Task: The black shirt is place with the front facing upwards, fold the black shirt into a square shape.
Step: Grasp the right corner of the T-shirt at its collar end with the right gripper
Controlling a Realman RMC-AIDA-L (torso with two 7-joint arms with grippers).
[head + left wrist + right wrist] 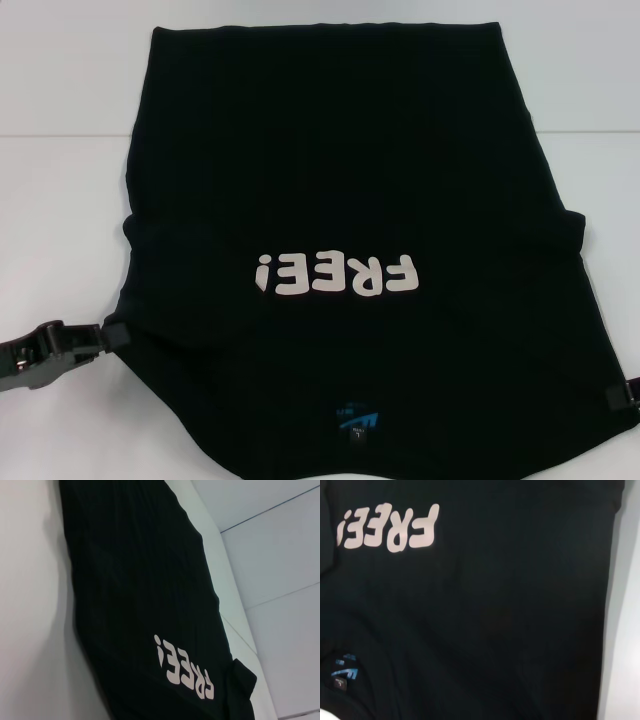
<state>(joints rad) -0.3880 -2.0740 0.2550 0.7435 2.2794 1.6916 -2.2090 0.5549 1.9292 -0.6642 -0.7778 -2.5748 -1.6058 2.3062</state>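
Nearest you, at 6 o'clock in the head view, is the shirt's [350, 200] neck end with its small blue label [359, 419]. The shirt lies front up on the white worktop [60, 120], filling the middle of it and running away toward 12 o'clock. The white lettering [335, 272] reads upside down from your side.

The sleeves look already turned in: both long sides run fairly straight, with only a small bulge at 3 o'clock and another at 9 o'clock. So the first narrowing folds appear done, and the cloth now makes a long panel, not a square.

Your left gripper [100, 338] is at 8 o'clock, a little above the worktop, its fingers touching the shirt's near left corner. They look clamped on the cloth edge, though black on black makes that hard to confirm. Your right gripper [618, 397] is at 4 o'clock, right at the frame edge by the near right corner. Only a sliver shows, so you cannot tell how its fingers stand.

What seems left is the lengthwise fold: bring the neck end over toward the far hem, perhaps more than once, until the shape is square. Both near corners would need to travel together to keep the edges even.
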